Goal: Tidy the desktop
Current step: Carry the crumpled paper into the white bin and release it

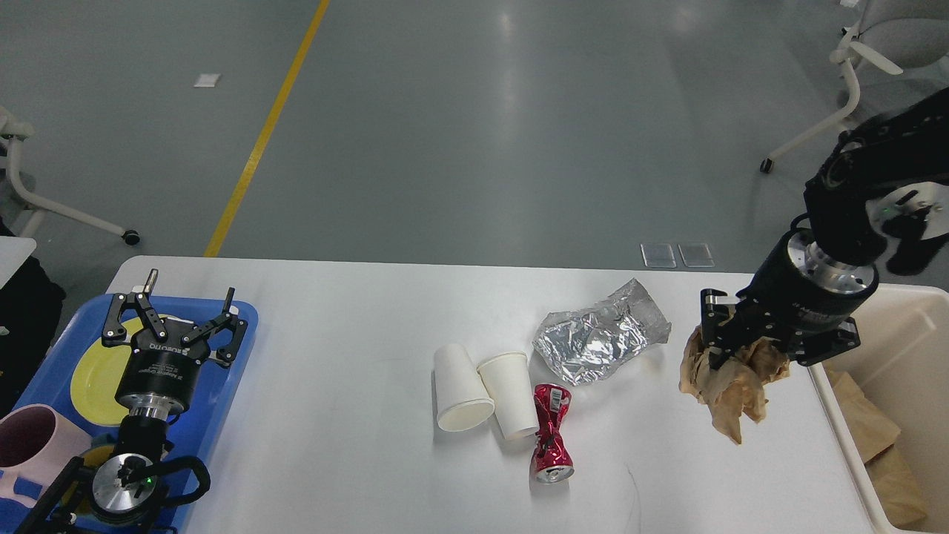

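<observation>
The white desktop (pixel 348 311) carries two paper cups (pixel 482 386) lying side by side, a crushed red can (pixel 550 443) and a crumpled silver foil bag (pixel 599 337). My right gripper (pixel 730 356) is shut on a wad of crumpled brown paper (pixel 723 386), held lifted above the desktop's right end, close to the cream bin (pixel 901 386). My left gripper (pixel 172 315) hangs open over the blue tray (pixel 222 386) at the left, holding nothing.
The blue tray holds a yellow plate (pixel 93 374) and a pink mug (pixel 30 445). Brown paper (pixel 875 445) lies inside the cream bin. Office chairs (pixel 867 81) stand on the grey floor at far right and far left.
</observation>
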{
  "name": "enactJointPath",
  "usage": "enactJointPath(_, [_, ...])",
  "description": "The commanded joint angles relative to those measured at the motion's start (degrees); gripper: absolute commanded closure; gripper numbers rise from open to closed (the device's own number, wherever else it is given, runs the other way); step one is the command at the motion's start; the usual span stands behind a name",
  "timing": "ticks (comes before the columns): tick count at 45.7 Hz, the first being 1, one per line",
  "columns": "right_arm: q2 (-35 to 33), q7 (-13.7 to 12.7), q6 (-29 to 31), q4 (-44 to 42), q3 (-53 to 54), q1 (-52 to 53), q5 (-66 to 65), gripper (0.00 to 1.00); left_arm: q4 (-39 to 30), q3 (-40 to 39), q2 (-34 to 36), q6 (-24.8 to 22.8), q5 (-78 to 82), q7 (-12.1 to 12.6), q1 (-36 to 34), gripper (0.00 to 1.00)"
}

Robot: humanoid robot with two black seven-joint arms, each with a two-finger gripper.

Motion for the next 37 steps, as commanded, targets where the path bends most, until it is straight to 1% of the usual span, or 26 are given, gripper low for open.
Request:
enactJointPath(1, [-0.6,0.2,3.5,3.2,-2.8,7.7,0.5,1.00,0.0,0.0,0.0,0.0,0.1,0.0,0.0,0.04])
enactJointPath(4, [-0.9,1.5,6.9,3.3,-4.3,11.3,2.2,1.00,0.0,0.0,0.0,0.0,0.1,0.0,0.0,0.04])
enactJointPath(6, [-1.0,2.4,8.2,3.3,-5.7,13.1,3.5,1.00,0.0,0.0,0.0,0.0,0.0,0.0,0.0,0.04])
enactJointPath(12, [-0.5,6.2,9.3,3.3,-10.7,18.2,4.3,1.00,0.0,0.0,0.0,0.0,0.0,0.0,0.0,0.04])
enactJointPath(13, [-0.4,6.4,9.4,3.2,-11.3,18.5,4.3,1.00,0.0,0.0,0.0,0.0,0.0,0.0,0.0,0.04])
enactJointPath(37, [-1.0,6.1,8.3,1.8,-15.2,19.4,3.5,1.00,0.0,0.0,0.0,0.0,0.0,0.0,0.0,0.04])
